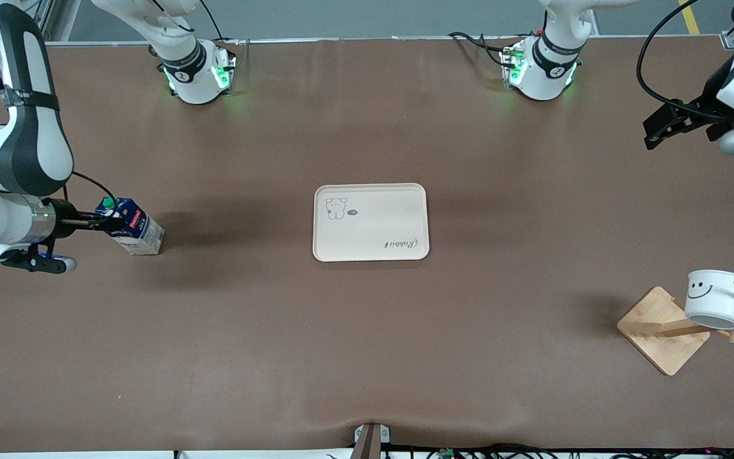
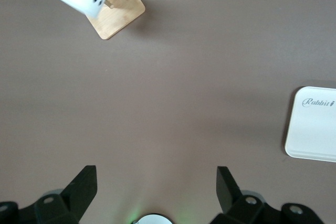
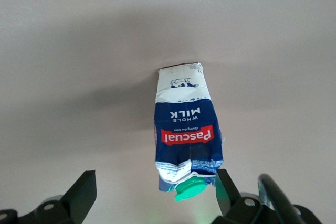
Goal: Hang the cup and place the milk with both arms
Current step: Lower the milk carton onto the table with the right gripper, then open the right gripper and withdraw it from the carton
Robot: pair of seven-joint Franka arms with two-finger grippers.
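Cup (image 1: 717, 298): white, black smiley face, black loop handle; hung on a peg of the wooden rack, off the table surface, tilted, at the left arm's end of the table; well apart from both grippers.
Rack (image 1: 663, 328): pale wooden square base with slanted post and pegs; standing on the table, nearer to the front camera than the tray; seen in the left wrist view well ahead of the left gripper's fingers.
Milk (image 1: 132, 226): dark blue carton, green round cap, red-and-white label, pale lower part; standing on the table at the right arm's end, upright; its capped top lies between the fingers of the right gripper.
Right gripper (image 1: 112, 223): released, jaws spread wide; positioned around the upper part of the milk, one finger beside the cap; contact with the carton cannot be told.
Left gripper (image 1: 660, 127): released, jaws spread wide, nothing between them; raised over bare table at the left arm's end, near its base; left arm waiting.
Tray (image 1: 371, 222): cream, rectangular, rounded corners, small animal drawing and cursive lettering; flat on the middle of the table, between the two grippers, well apart from each.
Table (image 1: 367, 357): brown cover, supporting milk, tray and rack.
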